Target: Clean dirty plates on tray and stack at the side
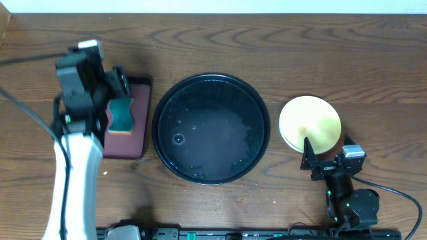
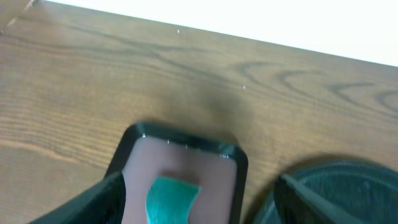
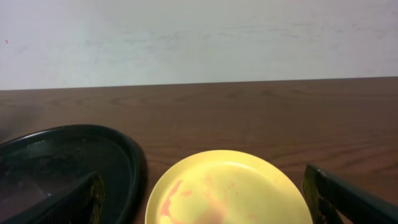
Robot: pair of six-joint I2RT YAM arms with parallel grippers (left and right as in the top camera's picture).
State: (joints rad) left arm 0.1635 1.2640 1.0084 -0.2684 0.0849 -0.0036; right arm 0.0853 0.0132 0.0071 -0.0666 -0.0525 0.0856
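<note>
The large round black tray (image 1: 163,107) sits mid-table with only water droplets in it; it also shows in the right wrist view (image 3: 118,149). A pale yellow plate (image 1: 309,120) lies on the table to its right, with faint red smears on it in the right wrist view (image 3: 249,180). No blue-green plate shows; I cannot tell if any lies under the yellow one. My right gripper (image 1: 327,152) (image 3: 202,190) is open and empty at the plate's near edge. My left gripper (image 1: 119,90) (image 2: 199,183) is open above a green sponge (image 1: 121,115) (image 2: 171,199).
The sponge lies on a small rectangular dark red tray (image 1: 137,143) (image 2: 186,155) left of the black tray. Cables run along the left and the front right. Bare wooden table lies along the back.
</note>
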